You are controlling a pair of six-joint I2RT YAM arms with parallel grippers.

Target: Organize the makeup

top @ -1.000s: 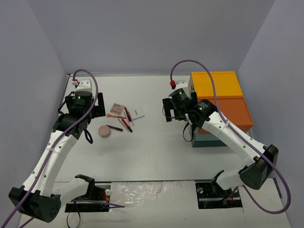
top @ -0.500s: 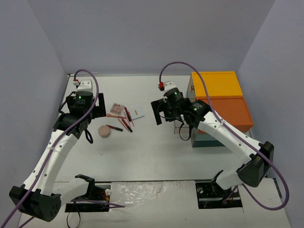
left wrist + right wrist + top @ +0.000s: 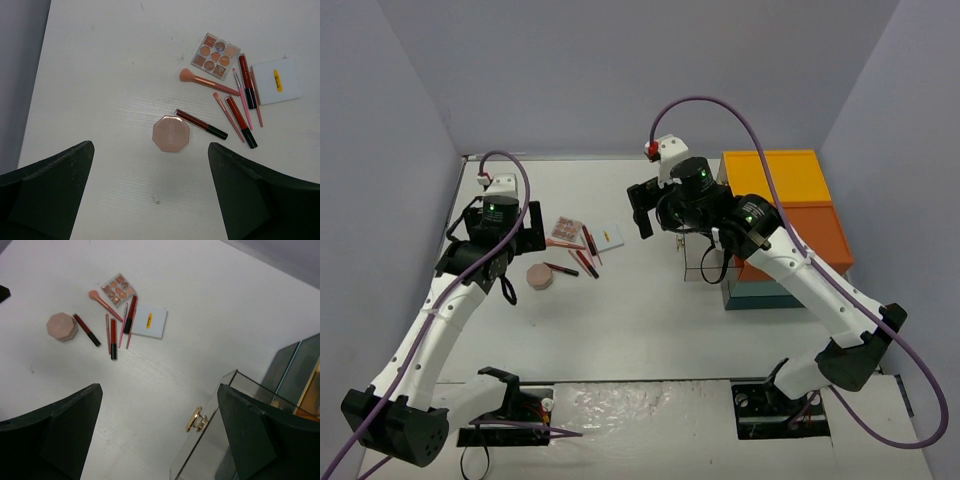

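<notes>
Table (image 3: 100, 60): white, matt, faint grain. Octagonal compact (image 3: 171, 133): pink, satin metallic sheen. Red tube (image 3: 240, 120) at its 2 o'clock: glossy plastic. Clear case (image 3: 207, 450): glossy transparent plastic, with a shiny brass-coloured knob (image 3: 197, 419).

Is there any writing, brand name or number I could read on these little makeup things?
Nothing here can be read for certain.
white card: dark print on its yellow sticker, too small to read.
octagonal compact: a faint mark in the middle, blurred.
dark red tube: perhaps tiny lettering along it, unreadable.
</notes>
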